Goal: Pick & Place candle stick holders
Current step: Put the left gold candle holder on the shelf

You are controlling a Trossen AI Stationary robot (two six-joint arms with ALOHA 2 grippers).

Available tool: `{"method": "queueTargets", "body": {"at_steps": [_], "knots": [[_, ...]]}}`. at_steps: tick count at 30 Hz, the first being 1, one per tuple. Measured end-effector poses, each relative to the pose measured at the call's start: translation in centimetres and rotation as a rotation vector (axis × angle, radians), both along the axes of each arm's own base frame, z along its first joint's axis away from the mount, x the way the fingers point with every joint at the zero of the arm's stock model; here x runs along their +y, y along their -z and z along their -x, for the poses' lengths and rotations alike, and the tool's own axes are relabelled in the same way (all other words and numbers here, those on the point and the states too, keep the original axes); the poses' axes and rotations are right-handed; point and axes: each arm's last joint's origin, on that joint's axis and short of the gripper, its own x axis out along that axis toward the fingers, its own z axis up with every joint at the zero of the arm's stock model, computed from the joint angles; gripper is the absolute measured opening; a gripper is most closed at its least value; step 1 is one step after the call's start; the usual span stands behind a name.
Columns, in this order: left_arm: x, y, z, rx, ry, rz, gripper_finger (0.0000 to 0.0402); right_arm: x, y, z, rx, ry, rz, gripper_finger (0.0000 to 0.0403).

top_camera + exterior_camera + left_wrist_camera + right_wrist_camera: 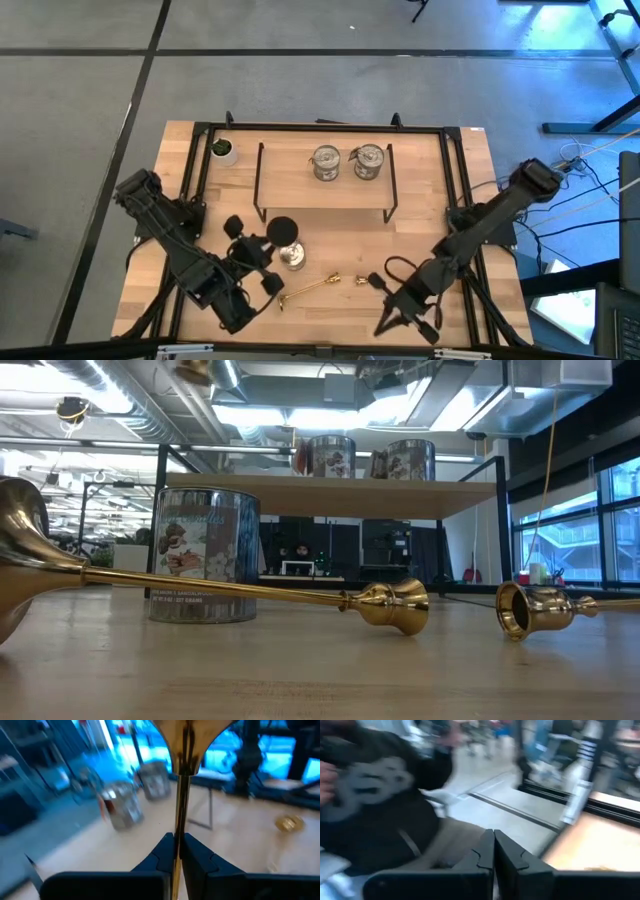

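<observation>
Left gripper (176, 851) is clamped on a brass stick (181, 795) mid-stem, right gripper (493, 851) pinched together empty; we'd guess rigid, slick, disc-heavy, so grip near the disc.

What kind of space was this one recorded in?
Probably an open-plan lab or industrial office. The low view shows exposed ceiling ducts, large windows and screens behind the table. From above, the wooden table stands on grey concrete floor with loose cables beside it.
</observation>
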Motion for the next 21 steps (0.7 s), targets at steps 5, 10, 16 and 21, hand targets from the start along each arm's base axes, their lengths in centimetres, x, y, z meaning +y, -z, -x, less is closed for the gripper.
{"method": "queueTargets", "body": {"at_steps": [5, 10, 16, 21], "knots": [[0.9, -0.6, -0.3, 0.001, -0.026, -0.132, 0.0012, 0.2, -5.4, -0.8, -0.019, 0.182, 0.113, 0.0043], [1.2, -0.8, -0.3, 0.026, -0.032, -0.243, 0.0012, 0.3, -8.6, -1.3, -0.108, 0.367, 0.212, 0.0129], [1.6, -1.5, 0.5, 0.027, -0.029, -0.274, 0.0012, -0.1, -8.0, -2.5, -0.129, 0.446, 0.254, 0.0212], [1.5, -1.3, -0.1, 0.024, -0.030, -0.237, 0.0012, 0.1, -6.1, -4.0, -0.086, 0.469, 0.299, 0.0223]]}}
